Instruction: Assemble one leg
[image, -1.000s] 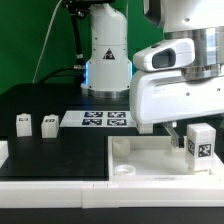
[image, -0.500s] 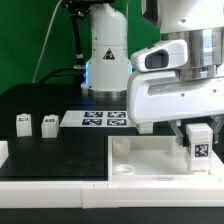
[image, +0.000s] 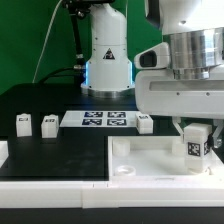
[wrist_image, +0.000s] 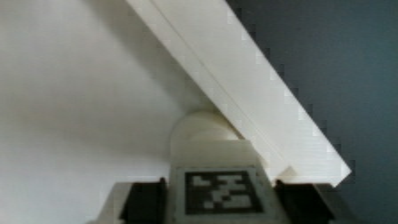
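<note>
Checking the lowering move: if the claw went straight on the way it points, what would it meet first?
The claw grips the small white tagged block leg, which leads; it would probably first meet the round corner socket of the large flat white square piece. Depth is unclear.

A: Where is the large flat piece (image: 150, 166)?
B: On the bench (image: 40, 152), at the front, toward the exterior view's right. The marker board (image: 105, 119) lies behind it.
A: The small blocks?
B: Two blocks (image: 23, 123) stand side by side to the exterior view's left of the marker board. A third block (image: 145, 123) sits just beside its right end.
A: The leg (image: 197, 146)?
B: Gripped in the claw (image: 196, 133), over the flat piece's right part.
</note>
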